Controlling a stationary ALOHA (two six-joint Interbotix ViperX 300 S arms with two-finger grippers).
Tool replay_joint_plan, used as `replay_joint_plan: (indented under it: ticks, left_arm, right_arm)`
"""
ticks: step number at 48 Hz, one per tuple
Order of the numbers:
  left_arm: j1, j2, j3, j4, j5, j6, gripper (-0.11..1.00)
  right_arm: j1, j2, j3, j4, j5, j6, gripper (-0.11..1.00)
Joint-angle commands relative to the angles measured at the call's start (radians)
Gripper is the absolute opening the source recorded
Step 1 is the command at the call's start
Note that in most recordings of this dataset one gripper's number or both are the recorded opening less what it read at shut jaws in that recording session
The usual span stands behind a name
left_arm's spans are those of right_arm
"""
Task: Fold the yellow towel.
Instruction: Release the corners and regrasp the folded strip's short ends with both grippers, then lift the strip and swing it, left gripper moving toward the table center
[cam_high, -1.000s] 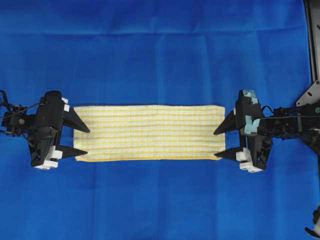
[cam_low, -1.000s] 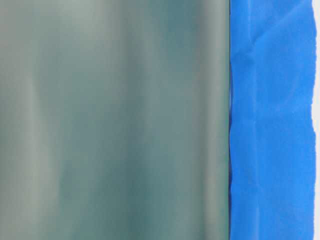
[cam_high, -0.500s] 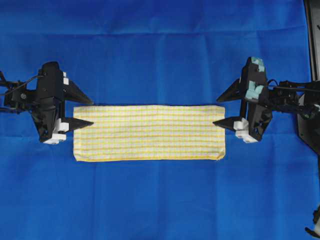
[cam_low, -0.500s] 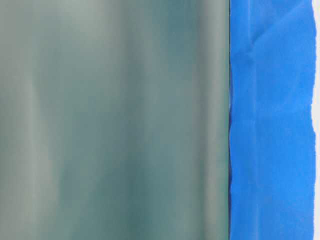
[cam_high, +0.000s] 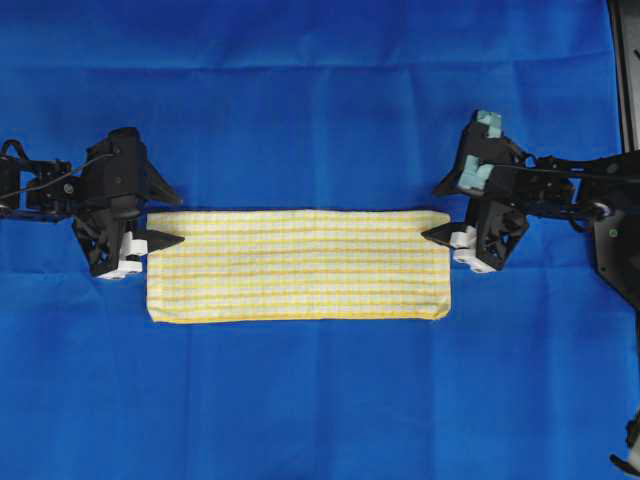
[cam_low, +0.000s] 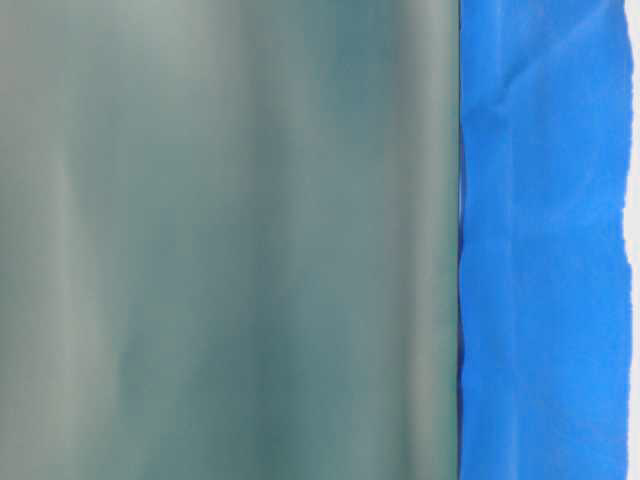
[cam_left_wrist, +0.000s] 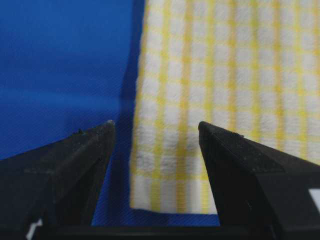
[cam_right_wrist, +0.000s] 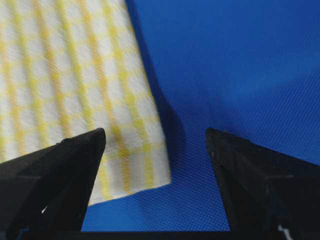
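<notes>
We reach inward from both sides, arms low and near level; left gripper (cam_high: 172, 217) points right, fingers spread wide, nothing between them; right gripper (cam_high: 436, 211) points left, fingers (cam_right_wrist: 60, 165) spread wider, nothing clamped; each pair of tips straddles one far corner of yellow towel (cam_high: 298, 265), one tip over cloth, other beyond its edge.

Matt woven yellow towel (cam_high: 298, 265), checked cloth

Yellow towel (cam_high: 298, 265), seemingly folded into 1 long strip, lies flat.
</notes>
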Motion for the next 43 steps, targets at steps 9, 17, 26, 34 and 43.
replay_joint_plan:
  ticks: [9, 17, 26, 34, 43]
  left_arm:
    - [0.023, 0.028, -0.008, -0.005, -0.008, -0.002, 0.6]
    - [0.02, 0.028, -0.011, -0.005, 0.009, -0.002, 0.51]
    - [0.014, 0.031, -0.02, -0.005, 0.061, 0.002, 0.14]
    - [0.015, 0.031, -0.025, -0.005, 0.069, 0.0, 0.02]
    - [0.014, 0.012, -0.035, -0.005, 0.095, 0.003, 0.02]
  right_arm:
    - [-0.002, 0.018, -0.025, 0.005, -0.018, 0.005, 0.77]
    - [0.031, 0.021, -0.028, 0.0, -0.014, -0.009, 0.6]
    - [0.048, 0.02, -0.025, -0.003, -0.014, -0.012, 0.08]
    - [0.043, 0.018, -0.026, -0.005, -0.017, -0.014, 0.02]
    - [0.025, -0.005, -0.026, -0.003, -0.012, -0.009, 0.02]
